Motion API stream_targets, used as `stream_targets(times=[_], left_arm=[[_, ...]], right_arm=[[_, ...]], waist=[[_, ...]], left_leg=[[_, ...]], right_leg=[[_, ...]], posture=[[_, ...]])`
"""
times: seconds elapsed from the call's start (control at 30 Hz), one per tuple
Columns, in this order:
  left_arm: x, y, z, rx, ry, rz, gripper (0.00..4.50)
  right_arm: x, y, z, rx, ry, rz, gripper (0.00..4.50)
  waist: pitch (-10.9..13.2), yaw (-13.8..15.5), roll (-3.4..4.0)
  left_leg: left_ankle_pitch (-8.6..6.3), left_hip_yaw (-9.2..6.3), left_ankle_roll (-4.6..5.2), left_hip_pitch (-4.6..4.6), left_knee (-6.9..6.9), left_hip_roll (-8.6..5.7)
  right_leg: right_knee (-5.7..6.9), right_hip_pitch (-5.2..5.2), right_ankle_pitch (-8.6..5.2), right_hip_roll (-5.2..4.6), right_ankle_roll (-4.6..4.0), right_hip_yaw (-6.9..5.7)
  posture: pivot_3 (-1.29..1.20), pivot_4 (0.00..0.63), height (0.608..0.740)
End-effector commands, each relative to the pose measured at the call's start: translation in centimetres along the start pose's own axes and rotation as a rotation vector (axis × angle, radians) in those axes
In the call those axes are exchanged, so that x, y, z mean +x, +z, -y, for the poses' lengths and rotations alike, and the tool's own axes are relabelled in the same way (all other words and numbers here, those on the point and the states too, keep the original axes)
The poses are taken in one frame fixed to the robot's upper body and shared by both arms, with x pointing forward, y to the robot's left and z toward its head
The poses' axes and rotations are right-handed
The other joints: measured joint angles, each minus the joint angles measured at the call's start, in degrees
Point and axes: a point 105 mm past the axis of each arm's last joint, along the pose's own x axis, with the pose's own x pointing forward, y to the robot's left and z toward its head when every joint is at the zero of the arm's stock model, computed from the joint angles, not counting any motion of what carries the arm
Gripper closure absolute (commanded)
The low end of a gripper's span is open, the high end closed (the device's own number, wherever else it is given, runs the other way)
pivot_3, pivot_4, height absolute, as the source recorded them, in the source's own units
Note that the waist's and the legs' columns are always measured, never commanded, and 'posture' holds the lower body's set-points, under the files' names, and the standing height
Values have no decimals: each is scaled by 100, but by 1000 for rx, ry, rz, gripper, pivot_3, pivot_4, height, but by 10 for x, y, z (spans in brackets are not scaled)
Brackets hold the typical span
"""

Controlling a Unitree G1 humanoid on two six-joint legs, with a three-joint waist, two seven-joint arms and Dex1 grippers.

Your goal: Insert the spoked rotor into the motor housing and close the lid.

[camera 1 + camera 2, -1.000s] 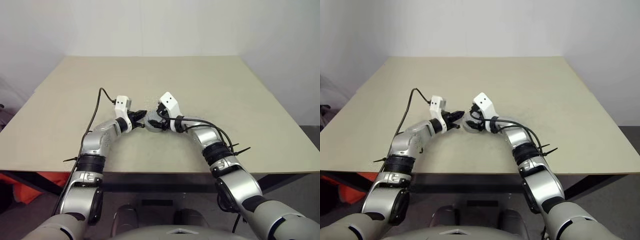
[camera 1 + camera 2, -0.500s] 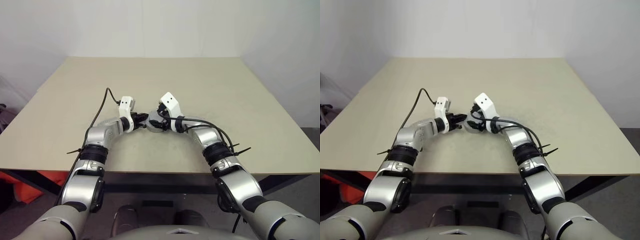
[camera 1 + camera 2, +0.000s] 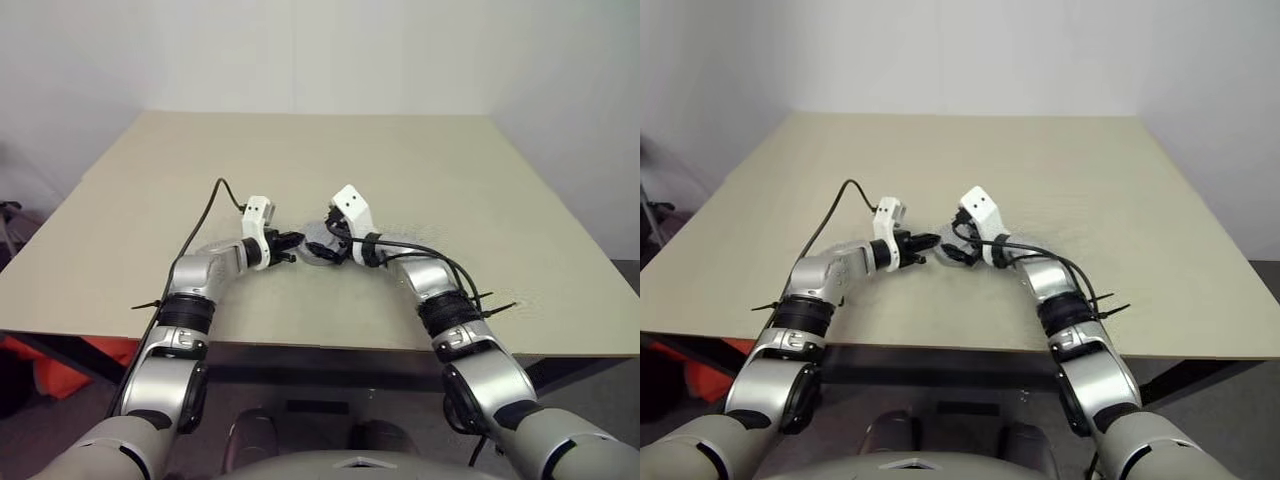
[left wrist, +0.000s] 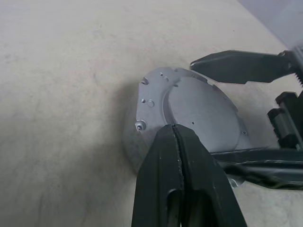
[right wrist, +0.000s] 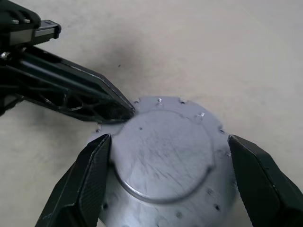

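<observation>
The grey lid with its notched rim lies flat on the round motor housing, near the table's front middle. My right gripper stands open, one finger on each side of the lid and slightly off its rim. Coming from the opposite side, my left gripper is shut, and its closed tips rest at the lid's edge. The spoked rotor is hidden.
The beige table stretches wide behind and to both sides of the housing. A black cable loops from my left wrist over the table. The table's front edge runs just below my forearms.
My right gripper's fingers have spread wider and stand off the housing's sides. The left gripper stays shut at the lid's edge. The whole picture has shifted a little.
</observation>
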Motion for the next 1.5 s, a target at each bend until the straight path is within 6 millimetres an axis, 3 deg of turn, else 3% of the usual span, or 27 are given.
stream_targets(times=[0.03, 0.17, 0.37, 0.6, 0.8, 1.1, 1.5], left_arm=[[5, -18, 3, -3, -1, -71, 4500], [7, -19, 5, 6, -3, -74, 4500], [9, -20, 6, 13, -6, -76, 4500], [7, -17, 2, 4, 9, -57, 4500], [5, -18, 0, 6, 17, -53, 4500], [2, -16, -6, 4, 45, -37, 4500], [3, -15, -6, 22, 57, -34, 4500]], right_arm=[[-23, 49, 6, -6, 13, 155, 45], [-49, 58, 24, 168, -6, 196, 45], [-58, 5, 54, 584, -165, 38, 45], [-64, -33, 45, 955, -148, -43, 45], [-57, -33, 21, 1146, -30, -65, 45], [-27, -23, -16, 1237, 101, -73, 45], [14, 5, -24, 1273, 159, 8, 45]], waist=[[0, 8, 0], [0, 60, 0], [0, 84, 1], [-1, 89, 6], [-5, 82, 11], [-20, 68, 32], [-21, -110, 34]], left_leg=[[-3, 0, 5, -3, -1, 0], [-10, 0, 17, -2, -5, -1], [-9, 1, 15, 0, -8, -3], [-4, 3, 7, -1, -14, -3], [-3, 3, 5, 7, -27, -4], [9, 5, -15, 30, -59, -4], [12, 1, -22, 37, -67, -2]], right_leg=[[0, -2, 7, 0, -12, 0], [-5, 2, 2, 1, -8, 2], [-9, 3, -2, 0, -1, 3], [-10, -2, -10, 0, 13, 3], [-12, 0, -21, 0, 30, 4], [-14, -1, -30, 2, 26, 4], [-15, -4, -31, 3, 29, 5]], posture=[[0, 0, 740], [0, 0, 740], [0, 0, 740], [0, 0, 740], [0, 0, 740], [0, 0, 740], [0, 0, 740]])
